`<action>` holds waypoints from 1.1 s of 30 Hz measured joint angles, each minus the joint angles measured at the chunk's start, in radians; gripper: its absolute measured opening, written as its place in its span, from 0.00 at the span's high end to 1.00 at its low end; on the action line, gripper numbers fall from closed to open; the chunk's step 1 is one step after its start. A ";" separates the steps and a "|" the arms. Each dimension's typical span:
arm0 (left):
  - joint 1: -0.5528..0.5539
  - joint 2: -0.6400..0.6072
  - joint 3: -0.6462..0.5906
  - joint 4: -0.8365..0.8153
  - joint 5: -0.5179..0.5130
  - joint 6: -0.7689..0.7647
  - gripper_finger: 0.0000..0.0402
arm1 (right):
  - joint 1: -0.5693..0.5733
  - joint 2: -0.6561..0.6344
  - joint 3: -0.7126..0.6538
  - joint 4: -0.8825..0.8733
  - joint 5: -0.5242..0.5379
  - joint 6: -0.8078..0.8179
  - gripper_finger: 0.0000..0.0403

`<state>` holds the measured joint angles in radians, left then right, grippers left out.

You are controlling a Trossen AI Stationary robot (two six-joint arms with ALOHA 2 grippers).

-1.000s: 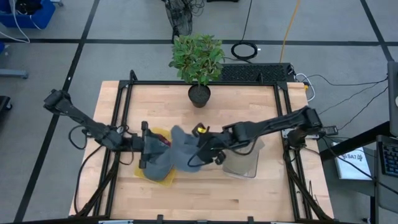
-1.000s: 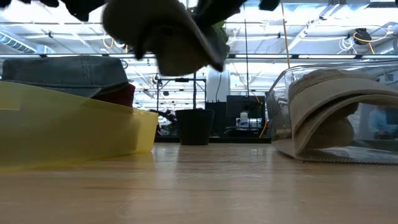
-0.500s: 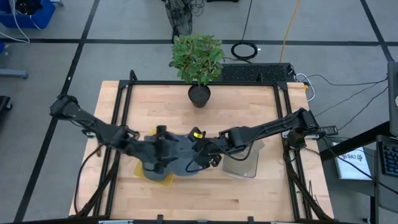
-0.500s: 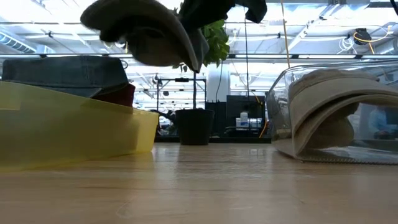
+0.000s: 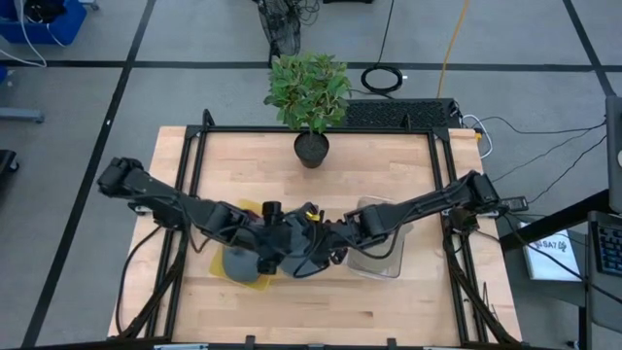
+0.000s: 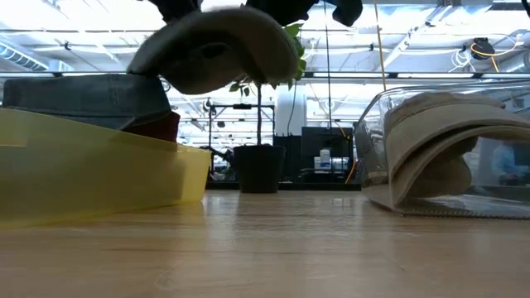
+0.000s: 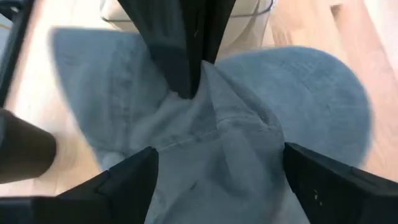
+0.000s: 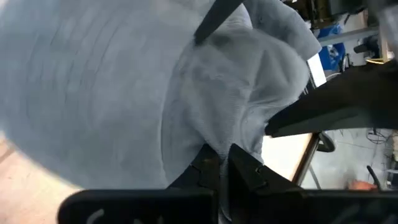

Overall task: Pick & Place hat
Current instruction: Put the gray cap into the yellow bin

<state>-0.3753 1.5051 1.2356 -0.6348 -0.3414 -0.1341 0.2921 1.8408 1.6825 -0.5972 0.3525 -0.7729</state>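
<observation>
— Grey cloth, that's the hat (image 5: 282, 255), up in the air between the two arms, over the gap between the yellow tray (image 6: 99, 170) and the clear box (image 6: 447, 149).

— Who's got it?

— The right gripper (image 8: 214, 165), fingers pinched tight on a fold of the fabric. The left gripper (image 7: 217, 186) is right up against it, fingers spread wide either side of the crown, gripping nothing.

— And on the table (image 5: 389, 185)?

— Denim-looking hat (image 6: 87, 95) sitting in the yellow tray, something dark red beside it. A tan hat (image 6: 455, 145) lies in the clear box on the right. Potted plant (image 5: 309, 92) stands at the far edge, well apart from the arms.
</observation>
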 joint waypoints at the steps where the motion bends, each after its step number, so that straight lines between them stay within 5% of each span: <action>1: 0.002 0.008 0.002 0.000 0.006 0.000 0.19 | 0.004 0.000 0.000 0.001 0.015 0.001 1.00; 5: 0.002 0.029 0.002 -0.004 0.005 0.000 0.40 | 0.014 0.000 0.000 -0.001 0.047 0.006 1.00; 11: 0.004 0.027 0.002 -0.023 0.000 0.021 0.93 | 0.013 0.000 0.000 0.002 0.047 0.057 1.00; 18: -0.002 -0.032 0.025 -0.167 -0.010 0.060 0.98 | 0.013 0.000 0.000 0.024 0.038 0.201 0.95; 26: -0.064 -0.046 0.267 -0.499 -0.008 0.079 0.99 | 0.043 -0.017 0.002 -0.027 0.037 0.357 0.80; 33: -0.163 -0.052 0.321 -0.787 0.005 -0.074 0.99 | 0.109 -0.099 -0.018 -0.177 0.032 0.593 0.68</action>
<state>-0.5381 1.4531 1.5565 -1.4214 -0.3364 -0.2078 0.4006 1.7419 1.6642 -0.7741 0.3845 -0.1802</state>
